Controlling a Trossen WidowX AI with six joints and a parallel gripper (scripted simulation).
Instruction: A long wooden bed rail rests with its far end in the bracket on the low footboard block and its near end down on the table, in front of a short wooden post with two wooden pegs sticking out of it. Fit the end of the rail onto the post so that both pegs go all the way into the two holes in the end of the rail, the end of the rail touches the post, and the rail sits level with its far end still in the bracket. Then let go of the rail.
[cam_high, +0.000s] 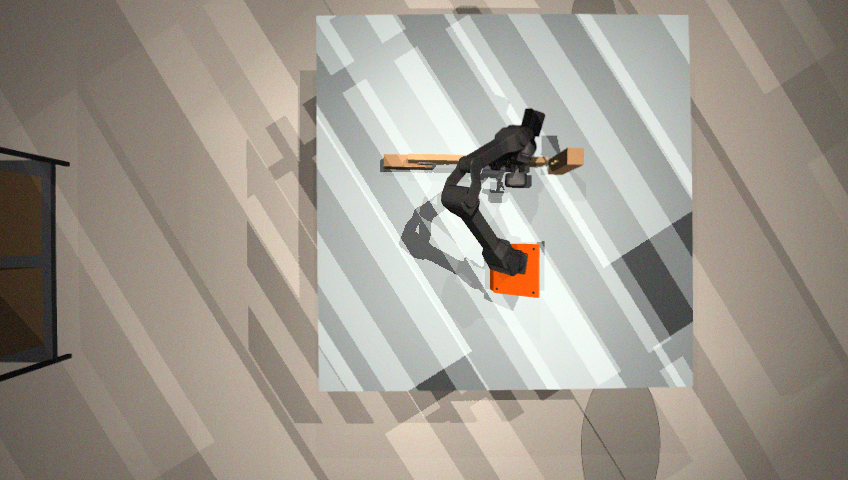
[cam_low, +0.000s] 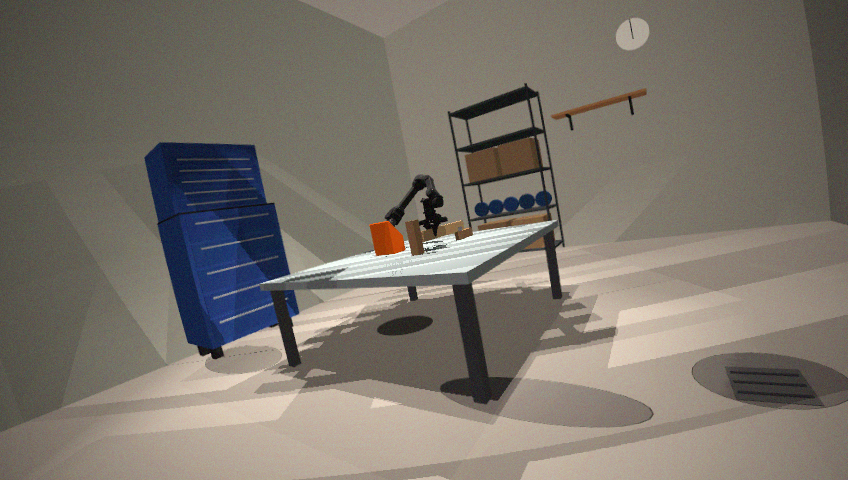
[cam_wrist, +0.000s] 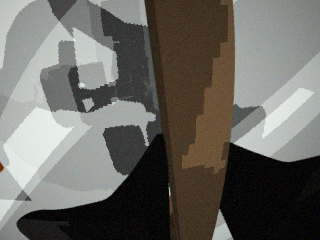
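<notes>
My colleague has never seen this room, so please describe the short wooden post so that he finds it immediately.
On the pale table, find the orange block. The post is the upright brown piece near it, taller than the low footboard block at the rail's other end.

One camera looks down over the desk (cam_high: 595, 356) (cam_low: 368, 274); another views it from farther off, low and tilted; the third peers closely between the claw's fingers.

blue tool cabinet (cam_low: 217, 237) | dark shelf rack (cam_low: 497, 102), cardboard boxes (cam_low: 518, 156) | white wall clock (cam_low: 632, 33)
</notes>
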